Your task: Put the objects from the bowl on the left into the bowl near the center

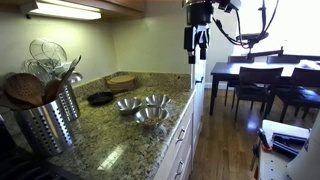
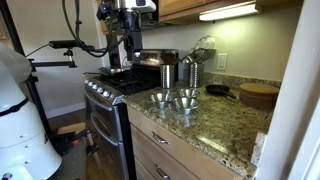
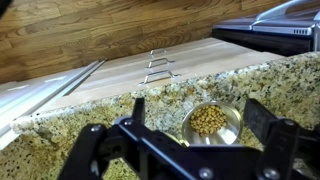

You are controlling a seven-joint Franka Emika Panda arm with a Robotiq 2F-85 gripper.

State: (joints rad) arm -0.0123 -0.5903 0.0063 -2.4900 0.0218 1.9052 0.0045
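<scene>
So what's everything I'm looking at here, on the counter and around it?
small round metal bowls: three, silver, clustered mid-counter
tan pellets: a heap, inside one bowl
speckled granite countertop: one, beige-brown
perforated metal utensil holders: two, silver, at the counter end by the stove
small black pan: one, behind the bowls
round wooden board: one, tan, near the wall
steel stove: one, beside the counter
dark dining table: one, beyond the counter
robot hand: one, black, open, high above the counter edge
</scene>
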